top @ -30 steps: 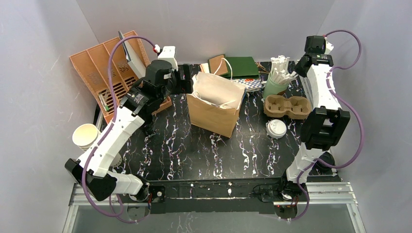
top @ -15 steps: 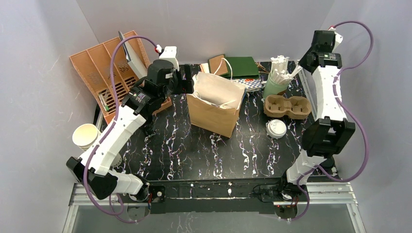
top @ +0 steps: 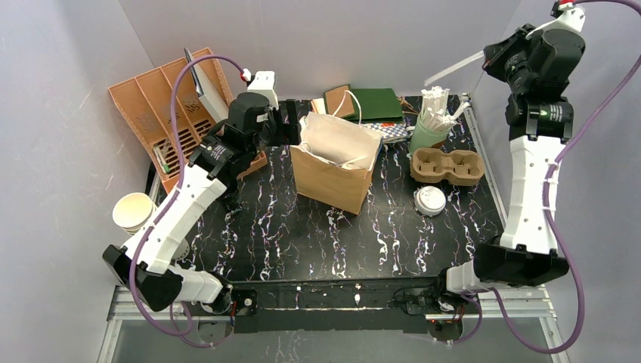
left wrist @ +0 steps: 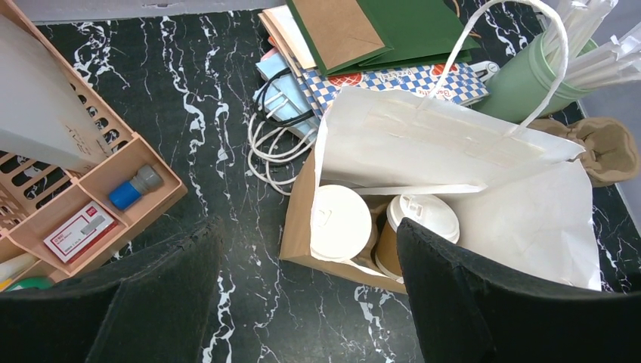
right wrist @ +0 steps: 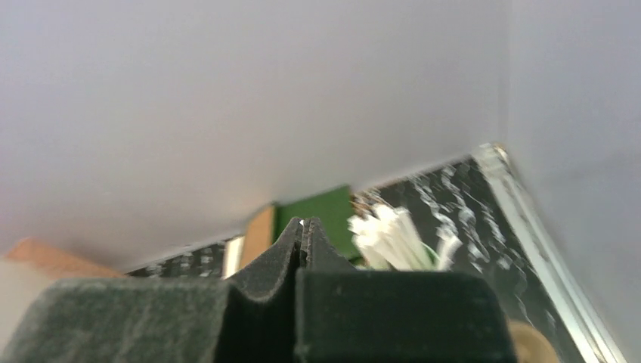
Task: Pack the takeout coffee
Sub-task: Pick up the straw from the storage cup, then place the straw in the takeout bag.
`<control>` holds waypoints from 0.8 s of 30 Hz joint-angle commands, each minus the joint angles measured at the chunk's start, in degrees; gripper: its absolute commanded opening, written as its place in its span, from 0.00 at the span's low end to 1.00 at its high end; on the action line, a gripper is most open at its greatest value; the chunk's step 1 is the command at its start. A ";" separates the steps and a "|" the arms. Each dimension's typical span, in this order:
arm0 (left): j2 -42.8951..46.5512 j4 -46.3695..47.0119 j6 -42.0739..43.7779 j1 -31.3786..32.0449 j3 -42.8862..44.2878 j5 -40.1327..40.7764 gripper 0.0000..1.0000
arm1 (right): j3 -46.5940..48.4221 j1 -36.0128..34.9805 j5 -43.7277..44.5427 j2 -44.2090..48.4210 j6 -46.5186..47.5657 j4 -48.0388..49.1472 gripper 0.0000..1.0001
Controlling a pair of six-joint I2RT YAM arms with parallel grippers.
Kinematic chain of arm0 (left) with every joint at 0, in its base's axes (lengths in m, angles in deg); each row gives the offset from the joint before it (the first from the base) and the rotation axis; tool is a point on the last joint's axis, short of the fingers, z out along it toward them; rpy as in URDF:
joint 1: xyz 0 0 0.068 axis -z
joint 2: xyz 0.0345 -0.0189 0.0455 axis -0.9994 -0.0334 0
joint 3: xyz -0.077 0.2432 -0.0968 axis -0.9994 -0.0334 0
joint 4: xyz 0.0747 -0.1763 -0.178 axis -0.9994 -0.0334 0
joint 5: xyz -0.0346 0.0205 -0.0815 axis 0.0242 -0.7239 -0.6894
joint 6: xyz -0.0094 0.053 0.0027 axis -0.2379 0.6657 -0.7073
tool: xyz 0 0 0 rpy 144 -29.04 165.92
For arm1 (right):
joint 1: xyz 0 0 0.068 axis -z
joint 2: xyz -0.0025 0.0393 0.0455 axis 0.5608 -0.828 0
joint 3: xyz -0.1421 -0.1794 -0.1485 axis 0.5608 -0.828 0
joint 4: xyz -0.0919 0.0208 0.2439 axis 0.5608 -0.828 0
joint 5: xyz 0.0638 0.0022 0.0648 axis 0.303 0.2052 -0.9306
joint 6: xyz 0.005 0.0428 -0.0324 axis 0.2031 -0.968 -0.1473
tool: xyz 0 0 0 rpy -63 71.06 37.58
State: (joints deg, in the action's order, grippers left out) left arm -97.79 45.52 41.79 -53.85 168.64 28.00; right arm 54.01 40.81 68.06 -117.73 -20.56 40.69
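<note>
**Two cups bagged, a straw on the way**

Two small tan-brown paper cups with white round plastic lids point(left wrist: 340, 223) stand side by side inside the brown paper bag with a white lining point(top: 332, 181). The bag stands upright on the black marble-patterned desk point(top: 287, 234), so the main part of the packing looks done.

The left hand point(top: 291, 125) hovers just beside the bag's left rim. Its jaws are wide apart and grip nothing. The right hand point(top: 490, 54) is raised high over the far right corner, clamped on a thin white paper-wrapped straw point(top: 453, 68). It is above the pale green cup of straws point(top: 427, 136).

What seems left is getting that straw into the bag. A third white round lid point(top: 429, 200) sits on the desk near the empty brown moulded-cardboard cup carrier point(top: 446, 166). I cannot tell whether a cup is under it. If there is one, it has yet to be packed.
</note>
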 commanded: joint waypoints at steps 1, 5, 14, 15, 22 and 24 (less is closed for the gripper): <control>3.33 0.76 0.94 -0.23 0.17 1.52 0.81 | -1.49 0.15 -20.05 3.24 -3.98 12.62 0.01; 4.74 0.64 1.57 -0.23 -0.04 2.29 0.81 | -1.55 0.08 -34.64 3.50 -9.97 17.60 0.01; 6.67 -0.73 2.49 -0.23 0.52 3.97 0.81 | -4.24 -6.34 -48.87 5.63 -13.90 18.24 0.01; 6.72 -0.88 2.49 -0.23 0.60 3.96 0.81 | -4.33 -8.97 -48.23 5.90 -11.68 16.38 0.01; 6.85 -1.88 2.75 -0.23 1.95 4.21 0.80 | -5.83 -23.23 -34.02 6.69 5.55 3.55 0.01; 6.94 -2.12 2.67 -0.23 2.20 4.29 0.80 | -7.83 -26.12 -28.82 7.08 7.92 4.36 0.01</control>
State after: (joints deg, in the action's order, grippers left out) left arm -92.24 44.56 43.98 -53.85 168.73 30.73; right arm 48.39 19.43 29.09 -113.10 -21.78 47.31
